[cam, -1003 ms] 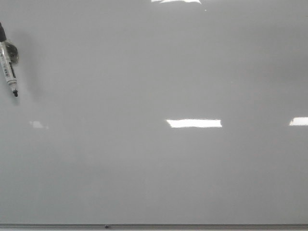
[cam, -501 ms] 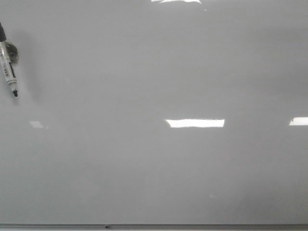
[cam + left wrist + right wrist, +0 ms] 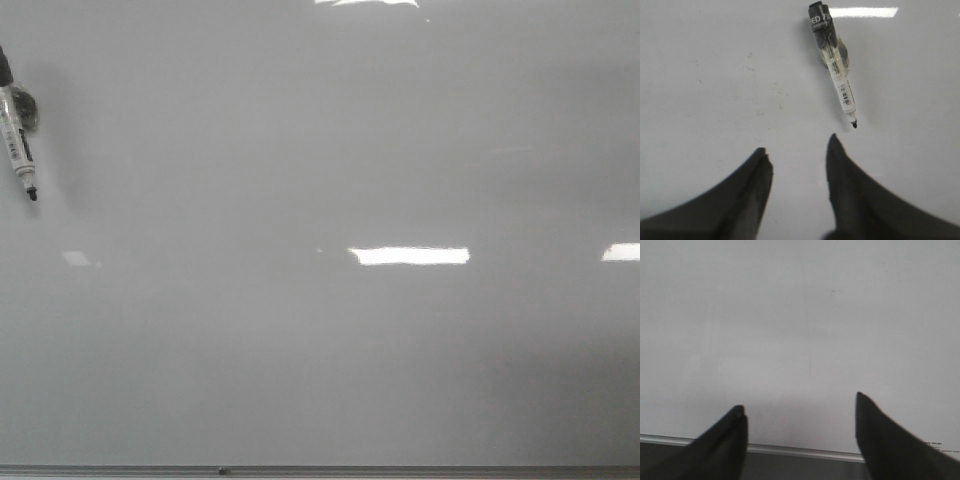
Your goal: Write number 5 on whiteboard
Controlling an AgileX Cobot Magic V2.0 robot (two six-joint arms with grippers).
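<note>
Fingers (image 3: 762, 160) of the left gripper (image 3: 796, 156) stand spread and empty just short of the marker (image 3: 836, 62), which lies uncapped on the whiteboard (image 3: 330, 350); the right gripper (image 3: 800, 412) is also spread, holding nothing. No 5 is drawn yet, so picking up the marker looks like the step in hand: next, close on its barrel.

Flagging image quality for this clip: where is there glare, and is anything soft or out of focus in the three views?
Front view: bright rectangular reflections on the whiteboard, the marker casting a soft shadow. Left wrist view: one glare patch beside the marker's cap, the left gripper blurred but the marker sharp. Right wrist view: no glare, the right gripper soft-edged, board evenly lit.
</note>
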